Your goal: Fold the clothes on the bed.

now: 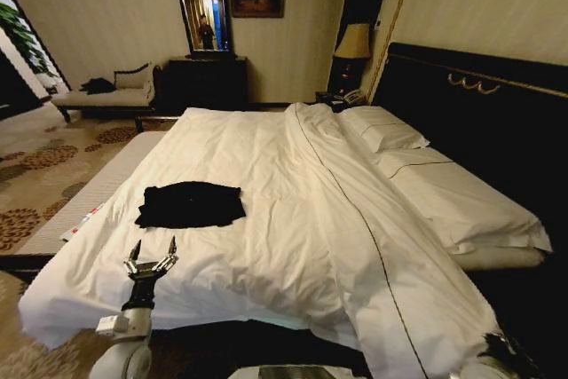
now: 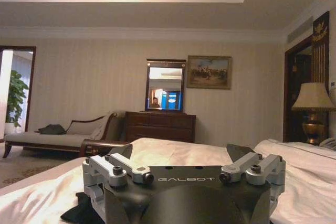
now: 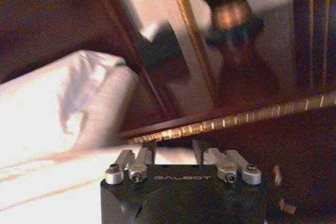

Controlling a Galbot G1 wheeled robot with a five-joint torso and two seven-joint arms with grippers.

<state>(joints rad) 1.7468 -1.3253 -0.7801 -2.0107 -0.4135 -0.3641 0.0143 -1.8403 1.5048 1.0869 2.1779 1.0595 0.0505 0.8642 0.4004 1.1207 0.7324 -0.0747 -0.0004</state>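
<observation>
A black T-shirt (image 1: pixel 191 204) lies flat on the near left part of the white bed (image 1: pixel 293 219), its edges roughly squared. My left gripper (image 1: pixel 153 246) hovers open just short of the shirt's near edge, fingers pointing at it. In the left wrist view, the left gripper (image 2: pixel 181 153) stands wide open over the sheet, and a corner of the shirt (image 2: pixel 79 213) shows beside it. My right gripper (image 3: pixel 173 148) is open with a narrow gap, low at the bed's near right corner, facing the dark headboard (image 3: pixel 220 124) with gold trim.
White pillows (image 1: pixel 382 130) lie against the headboard (image 1: pixel 479 104), and a folded-back duvet (image 1: pixel 355 246) covers the right half. A pale bench (image 1: pixel 89 193) runs along the bed's left side. Chaise lounge (image 1: pixel 106 95), dresser with mirror (image 1: pixel 204 77) and lamp (image 1: pixel 353 42) stand farther back.
</observation>
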